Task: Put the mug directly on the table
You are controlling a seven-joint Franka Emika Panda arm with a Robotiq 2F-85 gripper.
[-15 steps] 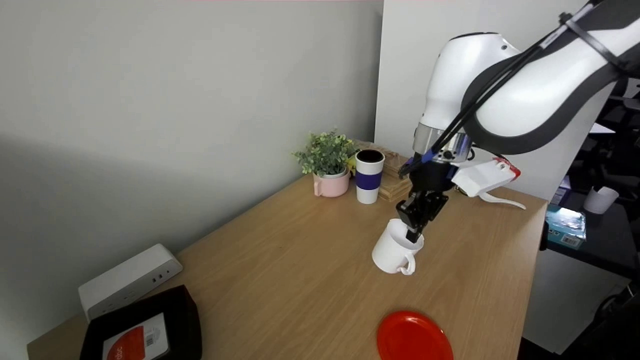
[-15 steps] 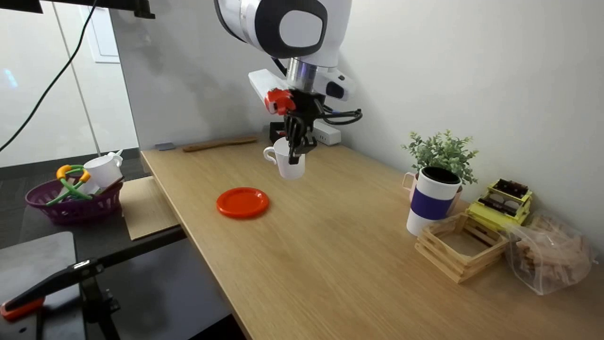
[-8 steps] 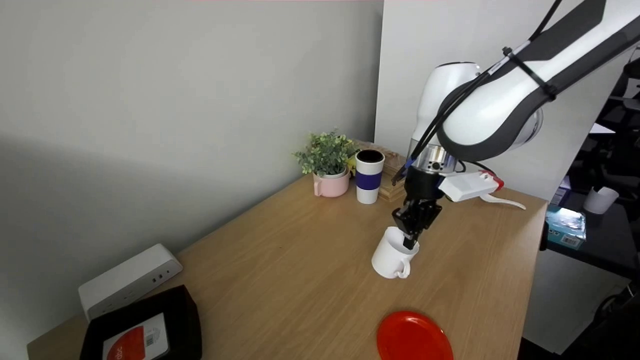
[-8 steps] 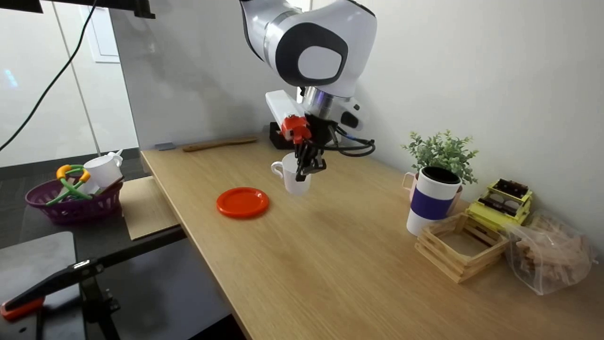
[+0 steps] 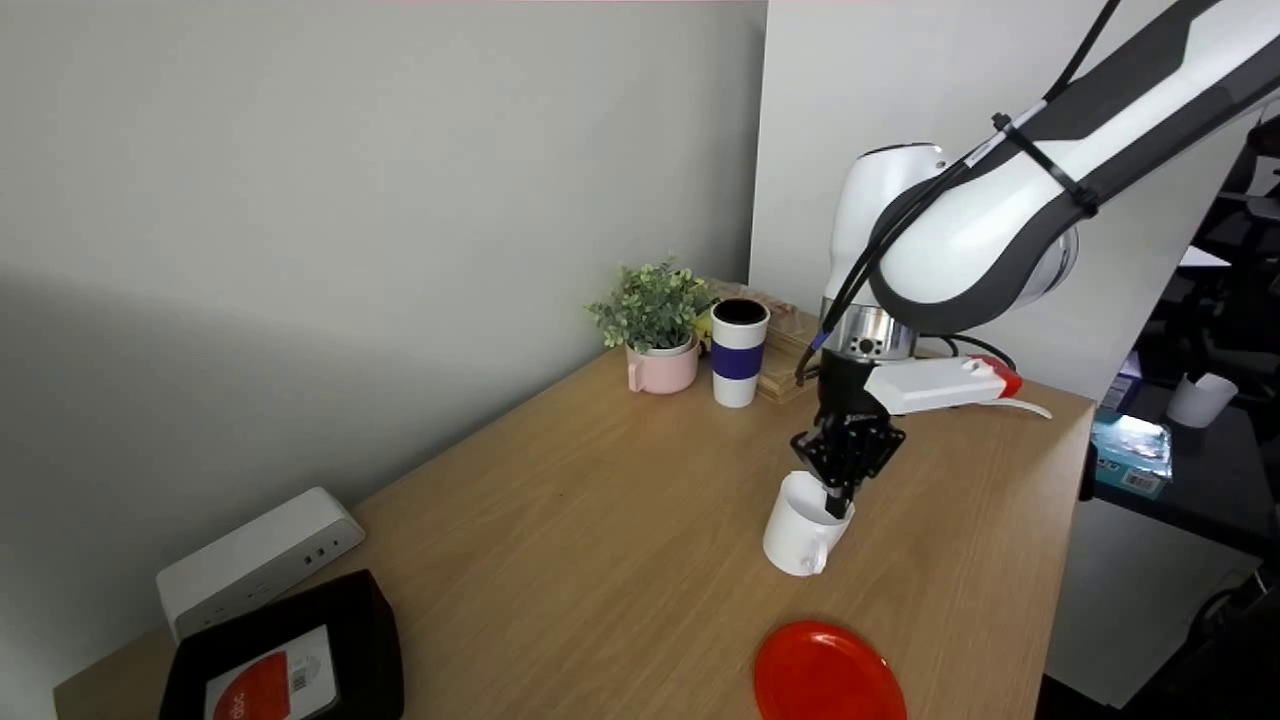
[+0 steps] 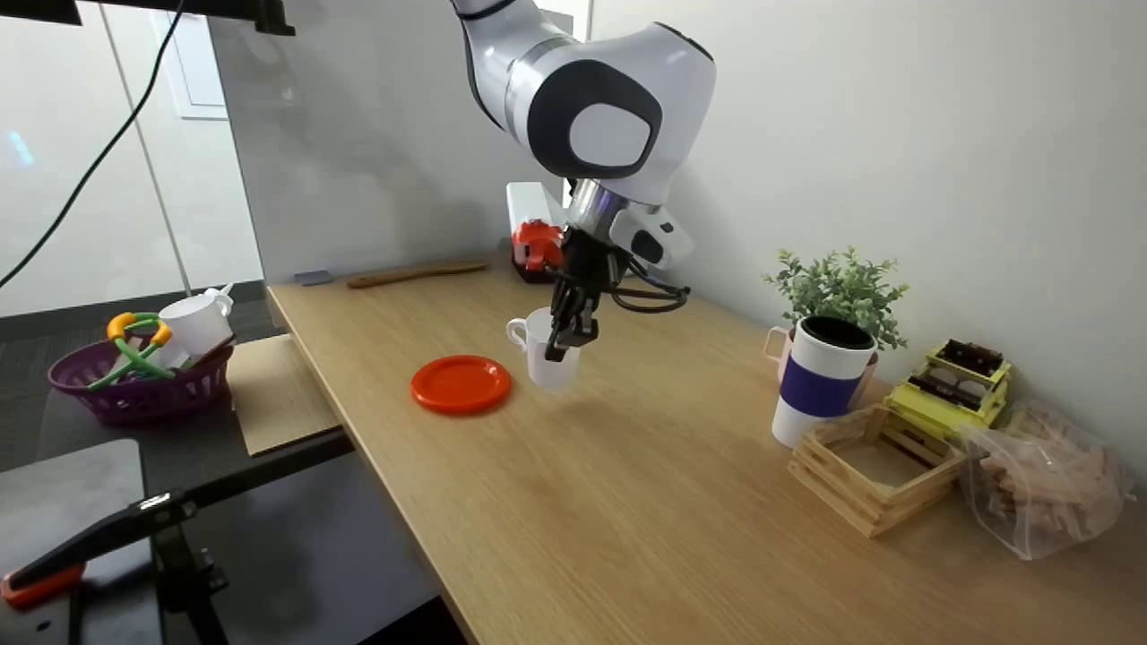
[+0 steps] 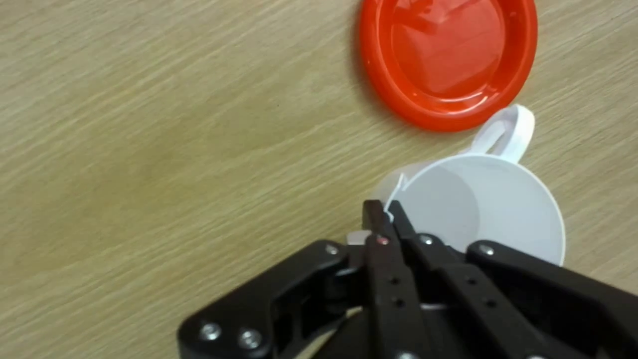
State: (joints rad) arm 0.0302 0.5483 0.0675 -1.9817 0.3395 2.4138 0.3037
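Note:
The white mug (image 5: 797, 535) is held by its rim, tilted a little, low over the wooden table (image 5: 600, 580). It also shows in an exterior view (image 6: 540, 361), with a faint shadow on the table (image 6: 627, 502) below it; the gap under it is hard to judge. In the wrist view the mug (image 7: 518, 209) shows its open top, with the handle toward the red coaster. My gripper (image 7: 386, 209) is shut on the mug's near wall, one finger inside and one outside. The gripper also shows in both exterior views (image 5: 838, 505) (image 6: 557, 349).
The red round coaster (image 6: 461, 385) lies beside the mug on the table. A blue-banded cup (image 5: 737, 362), a plant in a pink pot (image 5: 663, 370) and a wooden crate (image 6: 878, 470) stand by the wall. A black tray (image 5: 385, 640) and white power strip (image 5: 260, 560) sit farther along.
My gripper and the mug have moved down toward the table. In the last half second the gripper has turned and shifted slightly toward the coaster. The coaster has not moved.

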